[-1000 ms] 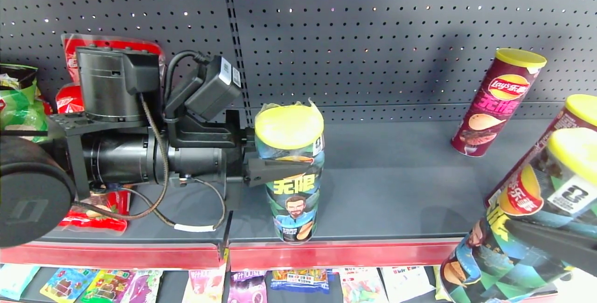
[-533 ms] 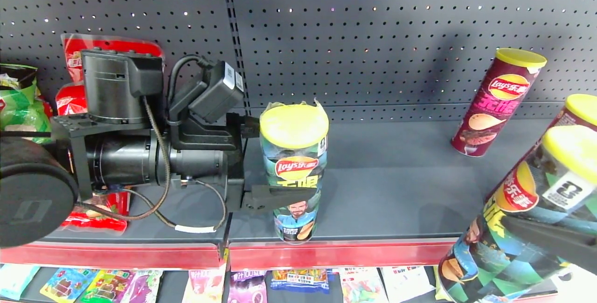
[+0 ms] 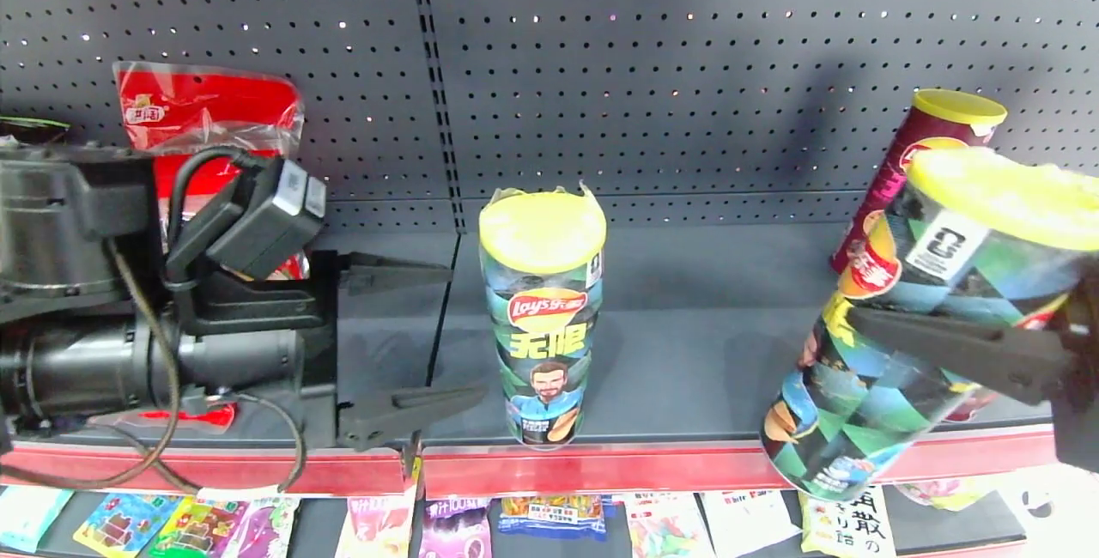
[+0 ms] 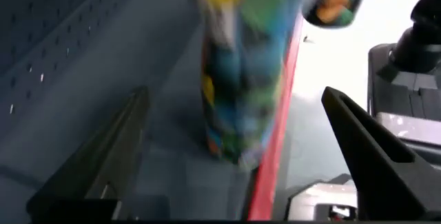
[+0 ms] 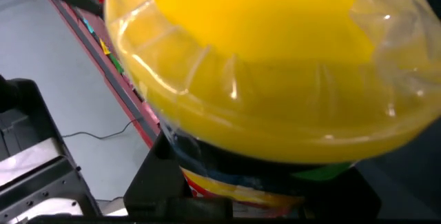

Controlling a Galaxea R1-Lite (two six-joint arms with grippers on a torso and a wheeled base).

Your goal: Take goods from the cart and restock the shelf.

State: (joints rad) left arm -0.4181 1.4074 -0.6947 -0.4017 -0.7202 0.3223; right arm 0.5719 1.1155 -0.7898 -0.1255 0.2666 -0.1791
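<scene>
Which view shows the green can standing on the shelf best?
Head view: the standing can appears whole, upright on the shelf. Left wrist view gives its blurred body; right wrist view faces the held can instead.

Right of the standing can, the held can hides most of 1 maroon can. Left wrist view: standing can blurred, lid seemingly cut off.
</scene>
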